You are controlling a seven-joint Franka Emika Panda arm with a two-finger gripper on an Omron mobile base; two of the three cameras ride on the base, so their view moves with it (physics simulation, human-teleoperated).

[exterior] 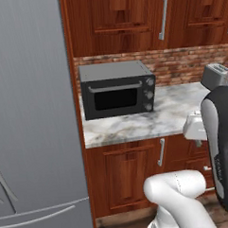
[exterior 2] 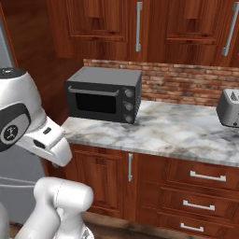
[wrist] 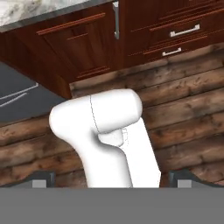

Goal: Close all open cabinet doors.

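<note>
We are watching the gripper (wrist: 109, 180) pointing down at the wooden floor (wrist: 183, 109), fingers spread wide and pinching nothing, cabinet doors (exterior 2: 98, 21) sitting at twelve o'clock below the toaster oven (exterior 2: 103, 94)

Reddish-brown cabinet doors (exterior 2: 105, 25) with long vertical silver bar handles hang above the counter, lying flush and shut.

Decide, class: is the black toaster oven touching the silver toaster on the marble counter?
Apart. The right base view shows bare counter between the toaster oven and the toaster.
</note>
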